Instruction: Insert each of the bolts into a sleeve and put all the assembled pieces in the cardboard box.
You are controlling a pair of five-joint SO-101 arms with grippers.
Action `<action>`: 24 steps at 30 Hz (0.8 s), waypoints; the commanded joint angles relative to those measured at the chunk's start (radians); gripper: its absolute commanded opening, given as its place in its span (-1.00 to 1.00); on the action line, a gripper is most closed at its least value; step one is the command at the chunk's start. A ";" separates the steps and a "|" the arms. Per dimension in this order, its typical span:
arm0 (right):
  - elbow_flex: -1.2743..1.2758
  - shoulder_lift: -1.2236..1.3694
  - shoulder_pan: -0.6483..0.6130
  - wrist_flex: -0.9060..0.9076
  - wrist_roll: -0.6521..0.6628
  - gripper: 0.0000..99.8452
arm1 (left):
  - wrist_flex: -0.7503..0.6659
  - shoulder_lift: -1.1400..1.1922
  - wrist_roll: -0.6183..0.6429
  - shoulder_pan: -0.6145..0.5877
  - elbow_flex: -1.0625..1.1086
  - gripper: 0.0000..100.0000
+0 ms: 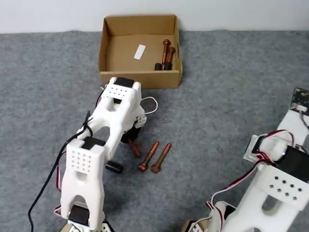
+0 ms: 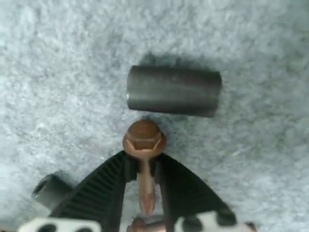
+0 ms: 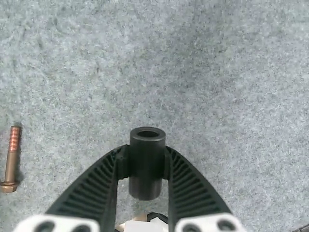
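Left gripper (image 2: 144,163): fingers clamped on the shank of a copper bolt (image 2: 144,137), its hex head sticking out past the tips. Just beyond the head, a dark sleeve (image 2: 174,91) lies on its side on the grey carpet (image 2: 260,169), crosswise to the bolt (touching or not, cannot tell). A second sleeve (image 2: 48,189) lies off beside the fingers, partly hidden.

Right gripper (image 3: 146,157): fingers closed around a held sleeve (image 3: 147,145), black, with its open end out past the tips. A stray bolt (image 3: 11,158) lies flat on the carpet well to one side.

High view: the left arm (image 1: 116,116) is bent low over mid-table. A loose bolt (image 1: 148,155) and a neighbour bolt (image 1: 161,158) lie side by side just beside it. The cardboard box (image 1: 140,79) sits open at the far edge. Inside it, two assembled pieces (image 1: 166,55) lean at the wall on the right arm's side, and a white slip (image 1: 139,51) lies on the floor. The right arm (image 1: 275,188) is at the near corner, well apart from the box.
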 commanded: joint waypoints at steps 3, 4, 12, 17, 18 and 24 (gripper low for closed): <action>-0.012 -0.022 -0.004 -0.007 0.009 -0.98 | 0.060 -0.097 -0.049 -0.044 -0.147 -0.99; -0.012 -0.024 -0.008 -0.005 0.009 -0.98 | 0.060 -0.130 -0.057 -0.035 -0.150 -0.99; -0.087 -0.024 -0.012 0.059 0.008 -0.98 | 0.060 -0.493 -0.166 0.011 -0.059 -0.99; -0.110 -0.096 -0.012 0.053 0.008 -0.98 | 0.057 -0.732 -0.226 0.008 0.094 -0.99; -0.110 -0.124 -0.012 0.053 0.008 -0.98 | 0.055 -0.779 -0.233 0.009 0.127 -0.99; -0.043 -0.303 -0.068 -0.035 0.000 -0.98 | -0.060 -1.020 -0.241 0.002 0.349 -0.99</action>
